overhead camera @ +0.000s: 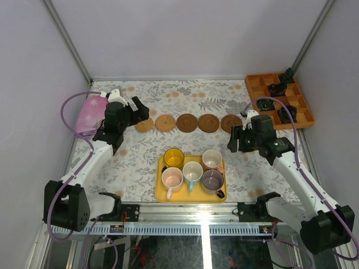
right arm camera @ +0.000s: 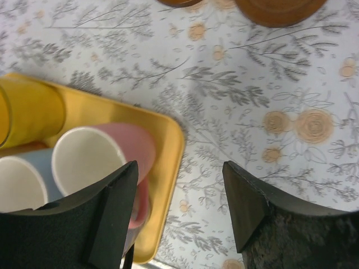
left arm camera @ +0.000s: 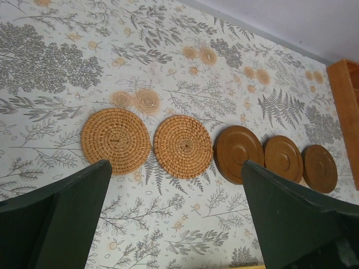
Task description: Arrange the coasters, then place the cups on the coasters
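NEAR five cups (overhead camera: 192,171) upright on yellow tray (overhead camera: 159,188) | MID right claw (right arm camera: 179,190) apart, empty, beside salmon cup (right arm camera: 106,151): straddle one wall, clear of neighbours, before pinching | left claw (left arm camera: 176,185) wide open, empty | FAR coasters (overhead camera: 187,123) rowed on surface (overhead camera: 140,159), rightmost likely target

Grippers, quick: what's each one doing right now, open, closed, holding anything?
Left gripper: open, holding nothing, above the coasters.
Right gripper: open, holding nothing, over the tray edge by the pink cup.
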Available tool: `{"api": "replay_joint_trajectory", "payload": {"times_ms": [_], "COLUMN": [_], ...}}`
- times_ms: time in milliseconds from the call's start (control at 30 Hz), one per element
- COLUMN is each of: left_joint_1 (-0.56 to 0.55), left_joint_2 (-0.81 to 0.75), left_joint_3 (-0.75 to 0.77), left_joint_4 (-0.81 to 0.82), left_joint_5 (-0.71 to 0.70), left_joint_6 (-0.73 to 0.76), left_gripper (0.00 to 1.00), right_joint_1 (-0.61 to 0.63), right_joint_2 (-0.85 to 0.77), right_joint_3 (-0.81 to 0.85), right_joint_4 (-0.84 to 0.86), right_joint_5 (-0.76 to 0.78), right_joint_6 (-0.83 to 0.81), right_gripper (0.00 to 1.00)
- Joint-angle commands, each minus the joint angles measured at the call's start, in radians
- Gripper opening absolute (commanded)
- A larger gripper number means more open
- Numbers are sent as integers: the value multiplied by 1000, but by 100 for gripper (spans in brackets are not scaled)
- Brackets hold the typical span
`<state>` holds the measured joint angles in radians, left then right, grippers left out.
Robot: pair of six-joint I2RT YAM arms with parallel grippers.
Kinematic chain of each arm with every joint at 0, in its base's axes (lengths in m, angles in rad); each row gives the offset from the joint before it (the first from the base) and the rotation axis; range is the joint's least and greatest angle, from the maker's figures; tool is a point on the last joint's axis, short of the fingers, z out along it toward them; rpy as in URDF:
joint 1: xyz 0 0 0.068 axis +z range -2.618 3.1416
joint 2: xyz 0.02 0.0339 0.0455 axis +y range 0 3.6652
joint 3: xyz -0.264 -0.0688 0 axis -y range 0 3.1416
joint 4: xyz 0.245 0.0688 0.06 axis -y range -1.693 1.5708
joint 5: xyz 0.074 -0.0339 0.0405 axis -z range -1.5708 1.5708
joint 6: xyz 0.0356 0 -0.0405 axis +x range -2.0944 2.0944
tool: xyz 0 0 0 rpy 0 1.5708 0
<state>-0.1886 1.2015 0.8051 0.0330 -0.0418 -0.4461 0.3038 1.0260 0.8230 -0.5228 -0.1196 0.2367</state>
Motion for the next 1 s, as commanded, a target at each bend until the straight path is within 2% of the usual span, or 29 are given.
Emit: {"api": "replay_joint_trajectory", "payload": {"times_ms": [0, 233, 433, 600, 967], "left_joint_1": [6, 6, 5, 5, 5], "left_joint_2": [12, 39, 58, 61, 113], "left_joint_3": [-16, -11, -8, -11, 26], "left_joint_4": [79, 104, 99, 87, 55], "left_joint_5": [36, 41, 52, 51, 71], "left_joint_6": [-36, -51, -67, -64, -53], "left_gripper": [100, 100, 100, 100, 100], "right_joint_1": [29, 100, 145, 169, 194], "right_joint_2": [-46, -1, 64, 68, -8], "right_joint_3": [2, 15, 52, 75, 65], "right_joint_4": [-45, -31, -40, -109, -257], "right_joint_5": [-140, -112, -91, -85, -107], "right_joint_6": [-8, 10, -10, -11, 101], "right_gripper": [70, 65, 52, 52, 52]}}
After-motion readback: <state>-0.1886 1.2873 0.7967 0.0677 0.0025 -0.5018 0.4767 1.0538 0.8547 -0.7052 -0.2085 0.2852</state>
